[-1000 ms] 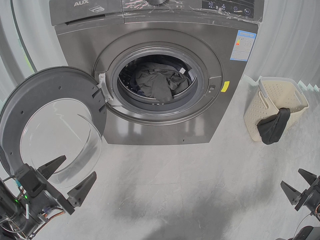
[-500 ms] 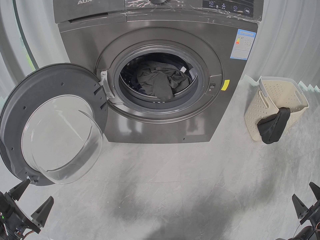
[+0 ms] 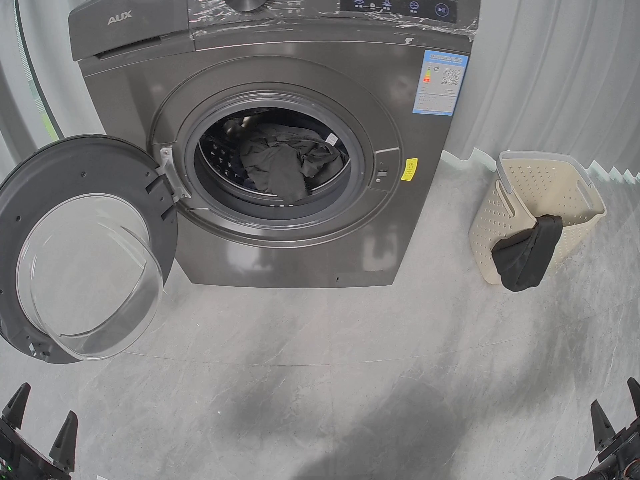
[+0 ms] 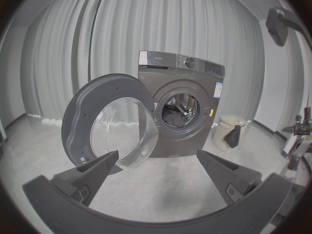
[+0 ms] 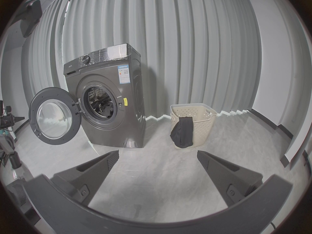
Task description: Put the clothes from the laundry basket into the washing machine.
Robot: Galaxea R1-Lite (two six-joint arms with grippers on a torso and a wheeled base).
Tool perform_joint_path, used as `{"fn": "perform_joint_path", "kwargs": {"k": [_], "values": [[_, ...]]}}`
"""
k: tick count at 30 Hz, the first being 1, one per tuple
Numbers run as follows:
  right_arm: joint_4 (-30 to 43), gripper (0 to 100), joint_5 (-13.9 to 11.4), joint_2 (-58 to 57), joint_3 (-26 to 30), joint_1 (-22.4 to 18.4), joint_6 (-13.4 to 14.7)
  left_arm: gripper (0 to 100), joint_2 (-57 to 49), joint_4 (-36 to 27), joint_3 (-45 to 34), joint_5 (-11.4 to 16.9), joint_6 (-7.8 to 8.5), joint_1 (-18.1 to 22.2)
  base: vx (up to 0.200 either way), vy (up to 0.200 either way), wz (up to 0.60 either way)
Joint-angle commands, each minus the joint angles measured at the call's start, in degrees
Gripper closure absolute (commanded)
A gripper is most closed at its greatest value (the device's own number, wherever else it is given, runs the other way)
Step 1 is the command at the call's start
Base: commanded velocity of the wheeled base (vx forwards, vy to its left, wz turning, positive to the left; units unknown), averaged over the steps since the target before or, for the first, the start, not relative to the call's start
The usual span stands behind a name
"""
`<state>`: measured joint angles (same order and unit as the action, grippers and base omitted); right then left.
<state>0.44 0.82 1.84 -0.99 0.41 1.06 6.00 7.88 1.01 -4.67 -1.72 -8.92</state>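
A grey front-loading washing machine [image 3: 280, 55] stands ahead with its round door [image 3: 80, 248] swung open to the left. Dark clothes [image 3: 287, 165] lie inside the drum. To the right, a cream laundry basket [image 3: 533, 188] stands on the floor with a dark garment [image 3: 527, 255] draped over its near rim. My left gripper [image 3: 40, 415] is open and empty at the lower left corner of the head view, well short of the door. My right gripper [image 3: 617, 408] is open and empty at the lower right corner, far from the basket [image 5: 195, 121].
Pale grey floor [image 3: 347, 368] stretches between me and the machine. A pleated curtain [image 3: 567, 55] hangs behind the machine and basket. The open door juts out over the floor on the left.
The head view has shifted, so the machine sits further left in it. Both grippers now appear closer to the bottom corners of the view, the left one well away from the door glass. Both stayed open.
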Motion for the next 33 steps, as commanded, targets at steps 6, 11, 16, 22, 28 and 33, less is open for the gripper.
{"fn": "perform_joint_path", "kwargs": {"k": [6,11,16,22,28,33], "values": [[0.53,0,-0.38,-1.84,0.55,-0.33,-1.06,0,-0.9,-3.92,-1.01,-3.07,3.83,4.79,0.0,-0.2,0.0],[0.53,0,-0.38,-1.84,0.55,-0.33,-1.06,0,-5.91,-4.01,-1.01,0.63,3.74,9.36,0.0,-0.2,0.0],[0.53,0,-0.38,-1.84,0.55,-0.24,-1.15,0,-5.91,-5.59,-0.48,3.44,1.28,8.75,0.0,-0.2,0.0],[0.44,0,-0.55,-1.84,0.64,-0.24,-1.24,0,-6.0,-6.64,-0.22,8.89,1.54,9.01,0.0,-0.2,0.0],[0.35,0,-2.66,-1.84,0.64,-0.24,-1.5,0,-6.0,-8.05,-0.92,3.7,2.77,9.1,0.0,-0.067,0.0],[0.26,0,-2.66,-1.84,0.72,-0.33,-1.32,0,-6.0,-8.05,-0.92,5.72,2.77,8.84,0.0,0.0,0.0]]}}
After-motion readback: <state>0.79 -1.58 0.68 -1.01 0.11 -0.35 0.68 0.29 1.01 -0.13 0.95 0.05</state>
